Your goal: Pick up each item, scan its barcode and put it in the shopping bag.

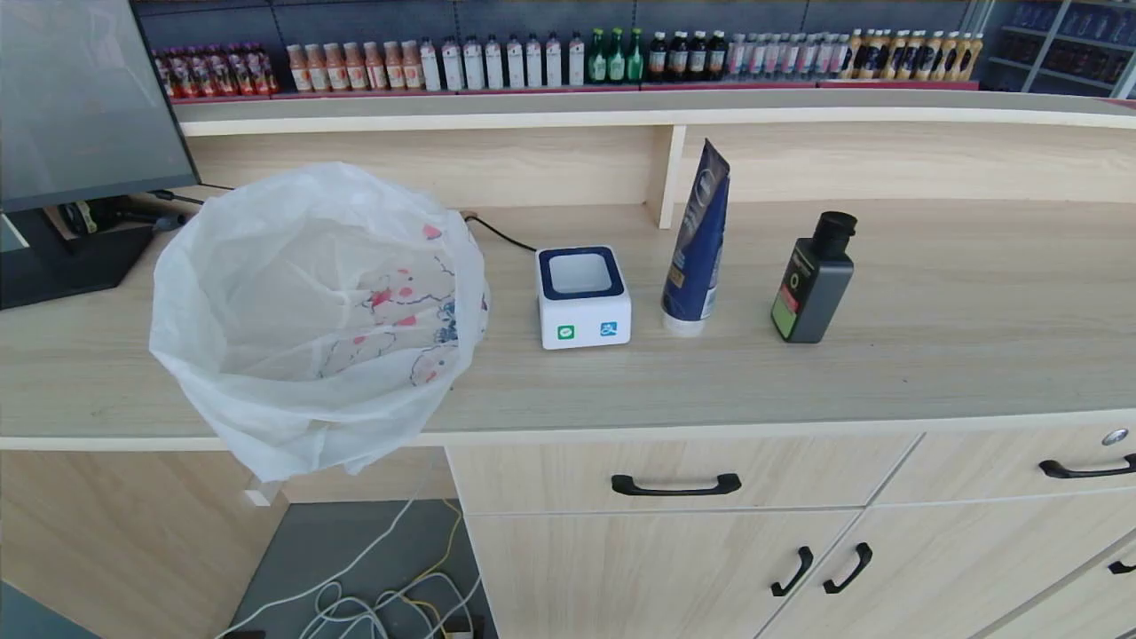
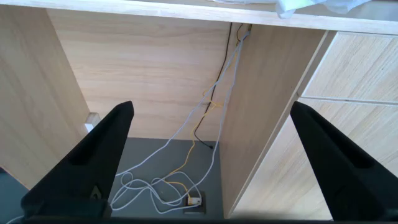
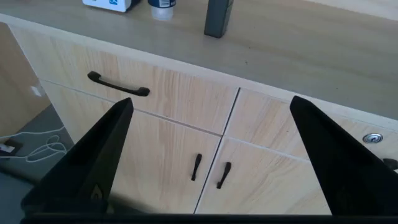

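Starting big: your head view has the pale wood surface [image 1: 887, 373] running right across, with drawers [image 1: 799, 466] and cupboard doors [image 1: 639, 577] under it. — Spotter A

Next down for you is the shopping bag [image 1: 311, 311], white and see-through with a red and blue print. It stands open on the surface's left part and sags over the front edge. — Spotter B

You have a dark monitor [image 1: 80, 98] behind the bag at the far left, and a row of bottles [image 1: 568, 58] along the shelf [image 1: 568, 90] beyond the surface. — Spotter A

Then your items. The blue tube [image 1: 698, 244] stands upright on its white cap, just right of the scanner [image 1: 583, 297]. That scanner is a white box with a dark-framed window on top, sitting between bag and tube. — Spotter B

Right of the tube and apart from it, you have the dark grey bottle [image 1: 814, 280], upright, with a black cap and a green and red label. — Spotter A

Your left jaws are spread wide, released, gripping nothing. They sit below the surface, facing the open bay [image 2: 155, 74] where cables [image 2: 168, 180] trail down. — Spotter B

Your right jaws are parted just as wide and bare, low in front of a drawer handle [image 3: 118, 84] and two cupboard doors, with scanner, tube and bottle on the surface beyond. — Spotter A
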Controlling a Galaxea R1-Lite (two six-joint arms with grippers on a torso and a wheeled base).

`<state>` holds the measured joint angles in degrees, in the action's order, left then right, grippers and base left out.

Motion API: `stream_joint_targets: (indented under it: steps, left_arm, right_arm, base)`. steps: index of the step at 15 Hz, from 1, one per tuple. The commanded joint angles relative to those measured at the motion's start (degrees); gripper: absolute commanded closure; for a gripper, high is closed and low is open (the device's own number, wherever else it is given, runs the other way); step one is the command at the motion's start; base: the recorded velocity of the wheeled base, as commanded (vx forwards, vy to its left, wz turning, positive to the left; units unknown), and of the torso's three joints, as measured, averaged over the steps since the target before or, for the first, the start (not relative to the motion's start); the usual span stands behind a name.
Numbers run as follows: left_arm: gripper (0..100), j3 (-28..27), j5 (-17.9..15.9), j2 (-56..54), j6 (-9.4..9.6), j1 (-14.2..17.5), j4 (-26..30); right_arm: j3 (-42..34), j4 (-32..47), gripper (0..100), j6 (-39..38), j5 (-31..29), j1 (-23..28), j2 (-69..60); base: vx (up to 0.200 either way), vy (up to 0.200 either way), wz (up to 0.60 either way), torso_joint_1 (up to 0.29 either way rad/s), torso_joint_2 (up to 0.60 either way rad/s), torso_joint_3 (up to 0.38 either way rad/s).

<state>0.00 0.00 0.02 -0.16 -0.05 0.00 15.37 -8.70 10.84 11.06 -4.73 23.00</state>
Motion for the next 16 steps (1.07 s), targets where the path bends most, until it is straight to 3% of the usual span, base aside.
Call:
stream_joint_targets:
  steps: [1,7,13,16]
  left_arm:
    - [0,0.0,0.0,0.0,-0.02,0.0,0.0]
    - [0,0.0,0.0,0.0,-0.02,0.0,0.0]
    - [0,0.0,0.0,0.0,-0.02,0.0,0.0]
    - [0,0.0,0.0,0.0,-0.02,0.0,0.0]
  right_arm:
    - [-1.7,-3.0,0,0.1,0.0,-2.0,4.6]
    - [-7.7,-21.4,0,1.7,0.0,-4.1,17.0]
    - [-8.6,-42.7,0,2.8,-0.1,-7.3,34.1]
    - [-7.9,-59.6,0,4.1,-0.1,-8.8,47.4]
  base:
    - [0.000,0.000,0.00,0.000,0.00,0.000]
    - [0.000,0.000,0.00,0.000,0.00,0.000]
    - [0.000,0.000,0.00,0.000,0.00,0.000]
    - [0.000,0.000,0.00,0.000,0.00,0.000]
